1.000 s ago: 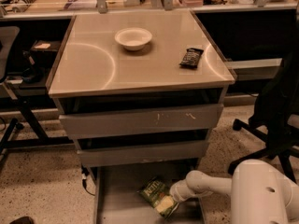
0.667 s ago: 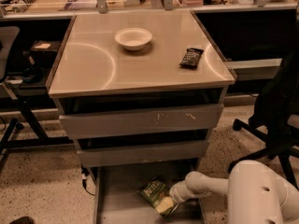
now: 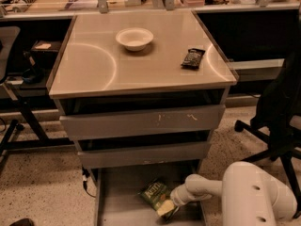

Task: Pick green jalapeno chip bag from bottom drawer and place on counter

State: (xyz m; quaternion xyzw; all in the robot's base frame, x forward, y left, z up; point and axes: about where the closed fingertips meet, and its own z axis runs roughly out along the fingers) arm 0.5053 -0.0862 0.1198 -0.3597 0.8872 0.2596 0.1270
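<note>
The green jalapeno chip bag (image 3: 157,196) lies on the floor of the open bottom drawer (image 3: 120,197), tilted, with its lighter lower end toward the right front. My gripper (image 3: 172,206) reaches in from the right on a white arm and sits at the bag's lower right end, touching or overlapping it. The counter (image 3: 94,65) is the beige glossy top of the cabinet, well above the drawer.
A white bowl (image 3: 134,38) and a small dark packet (image 3: 193,58) rest on the counter. Two closed grey drawers (image 3: 141,121) sit above the open one. A black office chair (image 3: 277,121) stands at the right, and a desk frame (image 3: 19,121) at the left.
The bag looks almost the same across the frames; the near part of the arm has shifted a little left.
</note>
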